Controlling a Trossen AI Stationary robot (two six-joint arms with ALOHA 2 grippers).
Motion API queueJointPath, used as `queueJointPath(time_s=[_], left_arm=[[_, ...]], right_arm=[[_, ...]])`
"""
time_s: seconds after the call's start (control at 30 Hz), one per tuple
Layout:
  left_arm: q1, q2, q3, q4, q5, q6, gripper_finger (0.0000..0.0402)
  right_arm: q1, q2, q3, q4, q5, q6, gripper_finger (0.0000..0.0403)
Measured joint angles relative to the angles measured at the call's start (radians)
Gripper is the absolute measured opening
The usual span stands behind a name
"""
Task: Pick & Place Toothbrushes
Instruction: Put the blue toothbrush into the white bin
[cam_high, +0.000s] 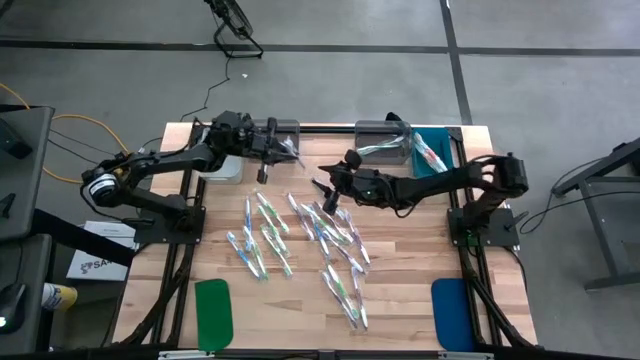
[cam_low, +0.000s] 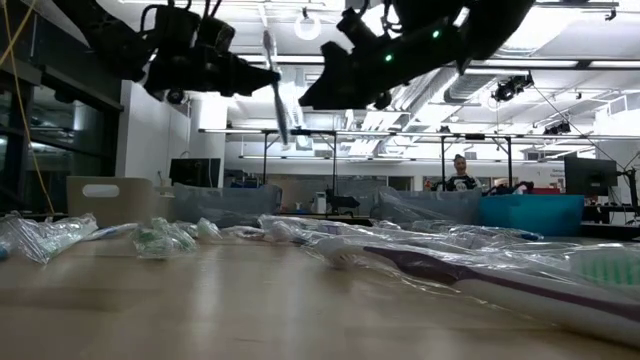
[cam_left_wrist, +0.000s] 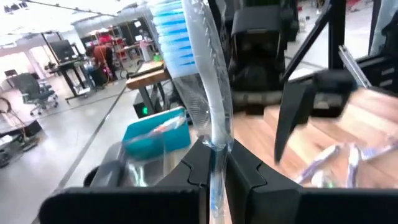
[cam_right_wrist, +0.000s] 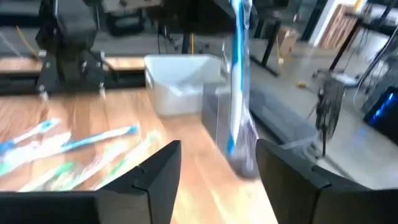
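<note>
Handover stage, mid-task. My left gripper (cam_left_wrist: 214, 168) is clamped narrow on a blue-bristled toothbrush (cam_left_wrist: 199, 74) in its clear wrapper, holding it upright above the table's far edge, close to the grey bin (cam_high: 275, 130) and white bin (cam_high: 222, 168). In the low view the same brush (cam_low: 275, 85) hangs well above the tabletop between the two arms. My right gripper (cam_right_wrist: 217, 165) stands wide and empty just beside that brush, over the table's middle; its wrist view shows the brush (cam_right_wrist: 239, 81) free between and beyond the spread fingers.

Progress, as I judge it: early to middle. The teal bin (cam_high: 432, 152) at the far right holds at least one wrapped item, and the clear bin (cam_high: 385, 140) next to it shows something inside that I cannot identify. The bulk of the work is left: a pile (cam_high: 300, 245) of many wrapped brushes lies scattered over the table's centre. The held brush is not yet in any bin.
</note>
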Motion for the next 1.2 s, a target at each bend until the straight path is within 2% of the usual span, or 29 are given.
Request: queueJointPath(time_s=[0.23, 0.33, 0.4, 0.57, 0.77, 1.0, 1.2], left_arm=[[0.131, -0.111, 0.000, -0.280, 0.016, 0.230, 0.0013], [0.178, -0.181, 0.000, -0.437, -0.048, 0.327, 0.0013], [0.197, -0.233, 0.001, -0.537, -0.128, 0.372, 0.0013], [0.200, -0.309, 0.062, -0.843, -0.485, 0.340, 0.0013], [0.200, -0.318, 0.134, -1.109, -0.742, 0.251, 0.0013], [0.201, -0.317, 0.163, -1.261, -0.919, 0.164, 0.0013], [0.201, -0.292, 0.164, -1.344, -0.966, 0.097, 0.0013]], right_arm=[[0.035, -0.127, 0.000, -0.329, 0.002, 0.151, 0.0209], [0.039, -0.175, 0.000, -0.449, 0.002, 0.217, 0.0206], [0.044, -0.205, 0.000, -0.537, 0.003, 0.257, 0.0205], [0.044, -0.235, 0.000, -0.646, 0.003, 0.332, 0.0205], [0.044, -0.235, 0.000, -0.709, 0.002, 0.364, 0.0205], [0.048, -0.252, 0.000, -0.796, 0.003, 0.422, 0.0205], [0.064, -0.262, -0.001, -0.853, 0.026, 0.433, 0.0205]])
